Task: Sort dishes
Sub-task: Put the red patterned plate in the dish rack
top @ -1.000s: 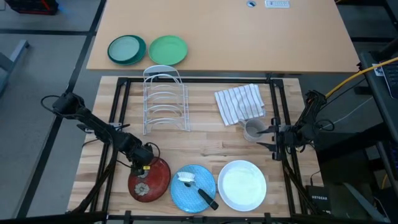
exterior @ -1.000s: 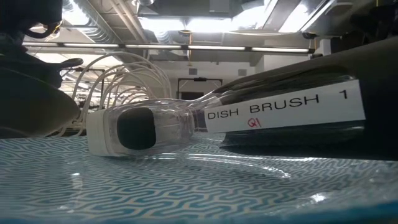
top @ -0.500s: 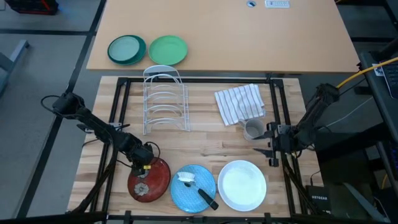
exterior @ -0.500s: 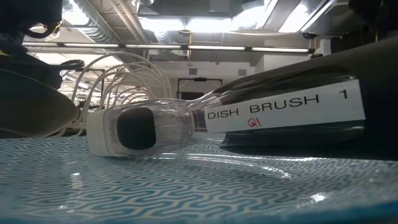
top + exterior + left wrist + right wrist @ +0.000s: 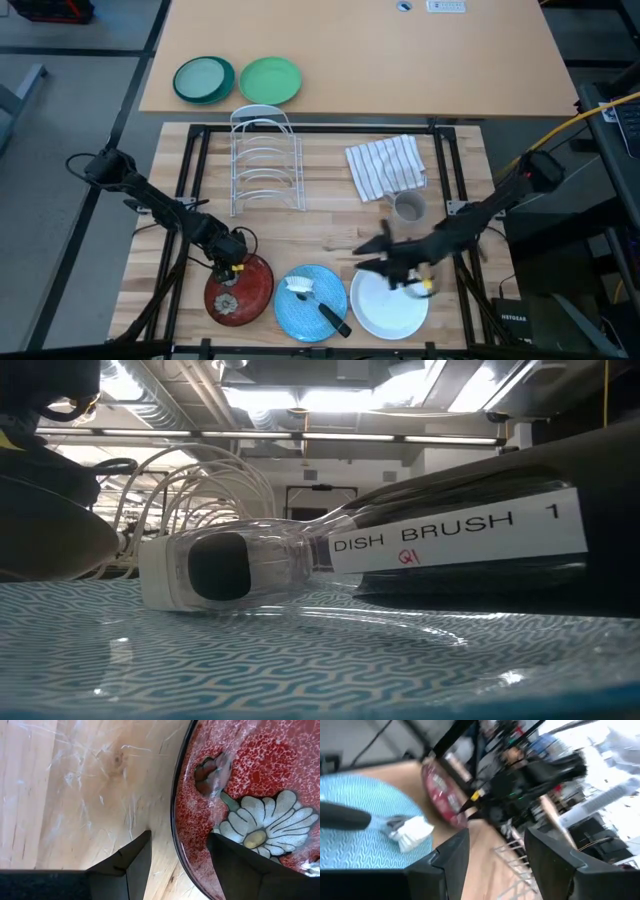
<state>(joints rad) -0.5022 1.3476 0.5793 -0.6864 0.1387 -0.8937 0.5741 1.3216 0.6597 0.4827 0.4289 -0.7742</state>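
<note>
On the slatted wooden table (image 5: 320, 215), the right gripper (image 5: 375, 255), fingers apart and empty, has swung in from the table's edge to the white plate (image 5: 390, 305) just below it. The left gripper (image 5: 232, 262), fingers apart, straddles the red plate's (image 5: 240, 292) rim; the blue plate (image 5: 310, 303) lies between, suggesting sorting is only starting.

Red flowered plate (image 5: 240, 291), teal patterned plate (image 5: 311, 303), seemingly plain white plate (image 5: 385, 305).

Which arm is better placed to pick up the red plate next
Left. The left gripper is open with its fingers straddling the red plate's rim. The right gripper is over by the white plate.
</note>
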